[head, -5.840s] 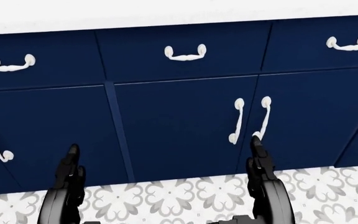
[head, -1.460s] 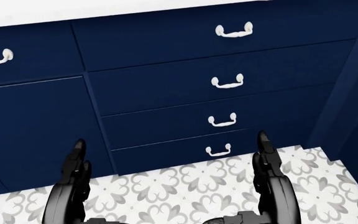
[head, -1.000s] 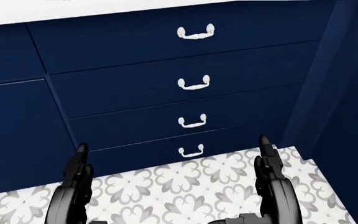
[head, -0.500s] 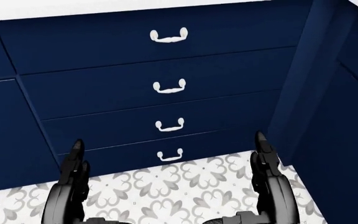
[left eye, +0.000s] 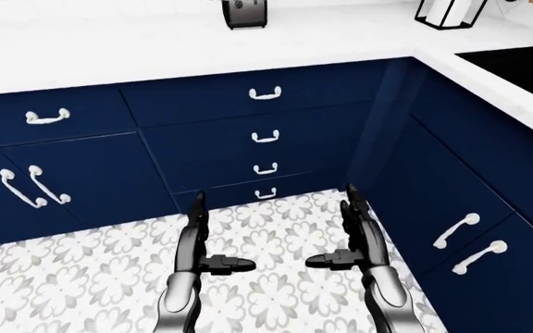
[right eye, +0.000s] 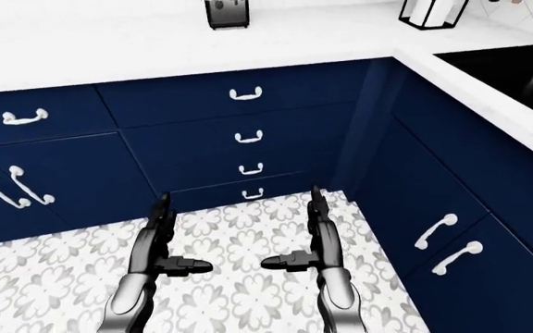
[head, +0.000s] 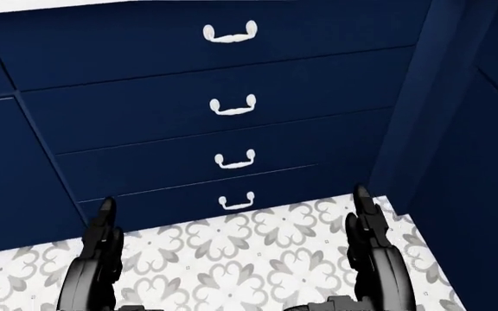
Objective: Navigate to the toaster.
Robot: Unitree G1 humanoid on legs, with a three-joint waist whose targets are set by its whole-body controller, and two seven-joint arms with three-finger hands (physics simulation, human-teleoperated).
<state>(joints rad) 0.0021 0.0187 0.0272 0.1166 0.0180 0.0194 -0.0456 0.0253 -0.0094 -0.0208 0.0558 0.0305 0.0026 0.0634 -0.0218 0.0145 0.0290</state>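
The toaster [left eye: 245, 13] is a dark and silver box standing on the white counter [left eye: 109, 45] at the top of the left-eye view, cut off by the frame's top edge. It also shows in the right-eye view [right eye: 226, 13]. It stands above a stack of navy drawers [left eye: 265, 135] with white handles. My left hand [left eye: 196, 232] and right hand [left eye: 353, 225] are held out low over the patterned floor, fingers straight and open, both empty. The hands are far below and short of the toaster.
The navy cabinets meet in a corner at the right [left eye: 387, 125]. A white paper roll in a black holder [left eye: 450, 10] stands on the counter at the top right. A black cooktop [left eye: 517, 66] sits in the right counter. Patterned tile floor [left eye: 90, 277] lies below.
The head view has shifted: the drawer stack slid from the right to the middle and the corner cabinet came in at the right. The camera moved. Both hands keep the same pose.
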